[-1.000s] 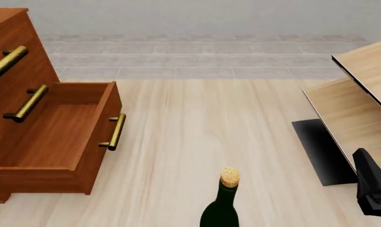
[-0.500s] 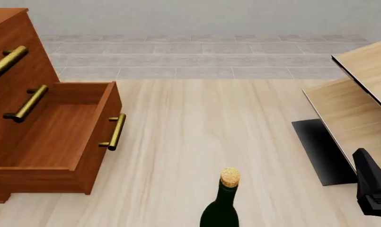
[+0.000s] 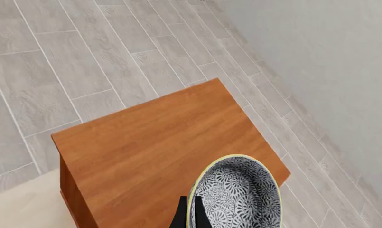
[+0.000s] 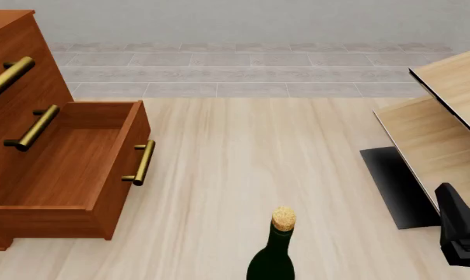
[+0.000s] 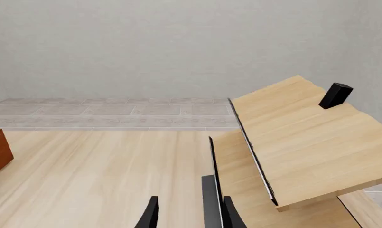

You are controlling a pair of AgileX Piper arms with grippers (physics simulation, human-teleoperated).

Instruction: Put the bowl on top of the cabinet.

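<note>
In the left wrist view the bowl, grey-white patterned inside with a pale yellowish rim, hangs tilted over the flat reddish-brown top of the cabinet. My left gripper is shut on the bowl's rim, one dark finger on each side of it. The front view shows the cabinet at the left with brass bar handles. Neither the bowl nor the left gripper appears there. My right gripper is open and holds nothing, low at the table's right side.
The cabinet's lower drawer stands pulled out. A dark corked bottle stands at the front centre. Pale wood furniture with black edging fills the right, with a small black block on it. The right arm sits beside it.
</note>
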